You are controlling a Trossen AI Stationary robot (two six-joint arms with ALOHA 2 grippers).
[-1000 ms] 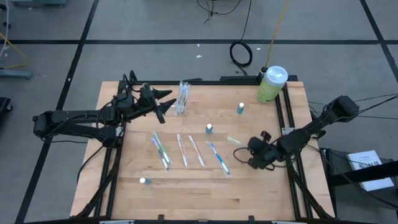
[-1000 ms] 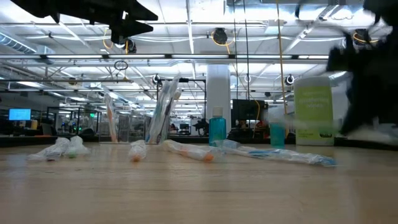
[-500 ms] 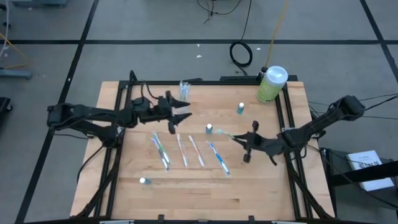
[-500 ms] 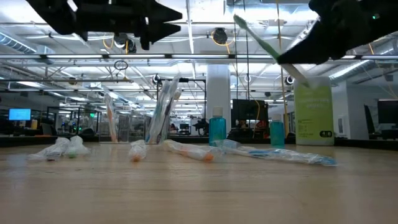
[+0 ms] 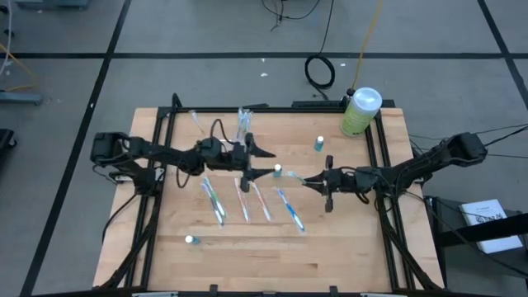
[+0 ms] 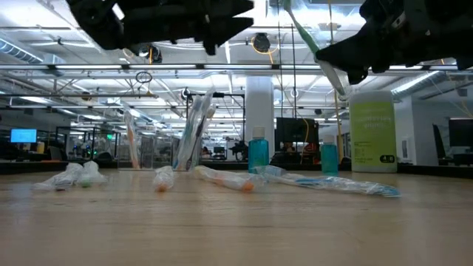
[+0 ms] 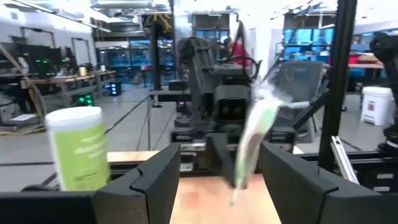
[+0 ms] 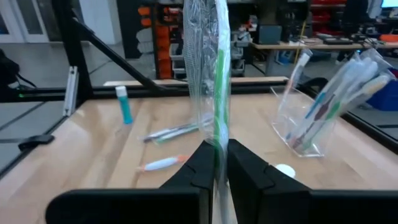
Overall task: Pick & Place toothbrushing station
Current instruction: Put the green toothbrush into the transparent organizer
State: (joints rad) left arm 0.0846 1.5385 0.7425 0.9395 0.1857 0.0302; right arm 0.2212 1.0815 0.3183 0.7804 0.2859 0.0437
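The toothbrushing station (image 5: 242, 130) stands near the far edge of the table (image 5: 330, 256), a clear holder with several wrapped brushes already leaning in it; in the right wrist view it shows as a see-through box with coloured handles inside (image 8: 311, 115). Between it and the near side, four wrapped toothbrushes (image 5: 247, 200) lie in a row on the wood, and small white-capped blue-green bottles (image 5: 318, 143) stand or lie around them. The right gripper (image 5: 318, 181) hangs over the middle of the table with its fingers pressed together on a wrapped green toothbrush (image 8: 217, 93), which sticks out forward from the fingers toward the other arm. The left gripper (image 5: 266, 163) is just opposite, fingers spread wide, and its wrist view looks straight at the wrapped brush (image 7: 252, 134) between its two fingers. The step in hand seems to be a handover from the right arm to the left, because the station is on the left arm's side. To do it well, the left fingers should come around the free end of the brush with the handle in the middle of the gap, then close on the hard handle and not only on the loose wrapper, which can slip. The right fingers should let go only after the left grip is firm. The brush then wants to go nearly upright into the station, and gently, since the holder looks light and may tip. The large green bottle (image 5: 359, 113) at the far corner is well apart and plays no part.
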